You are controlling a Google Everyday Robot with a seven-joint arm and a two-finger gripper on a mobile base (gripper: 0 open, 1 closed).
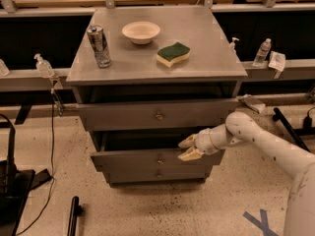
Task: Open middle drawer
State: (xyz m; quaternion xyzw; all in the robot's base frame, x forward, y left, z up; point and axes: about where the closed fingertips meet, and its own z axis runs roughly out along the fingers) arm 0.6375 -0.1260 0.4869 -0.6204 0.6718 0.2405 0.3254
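Observation:
The grey cabinet (156, 63) has three drawers. The middle drawer (133, 160) has a flat front and a small round knob (160, 160). It stands pulled out a little, with a dark gap above its front. My gripper (188, 148) is at the right part of that drawer's top edge, right of the knob. Its two cream fingers (186, 141) stand apart, one above the edge and one in front of the drawer's face. They hold nothing that I can see. The top drawer (123, 116) also stands slightly out. The lowest drawer (133, 174) is in.
On the cabinet top are a can (99, 45), a white bowl (141, 32) and a green-and-yellow sponge (173, 54). Bottles (262, 52) stand on side ledges. A cable (51, 132) hangs at the left. Dark equipment (15, 191) sits on the floor at the lower left.

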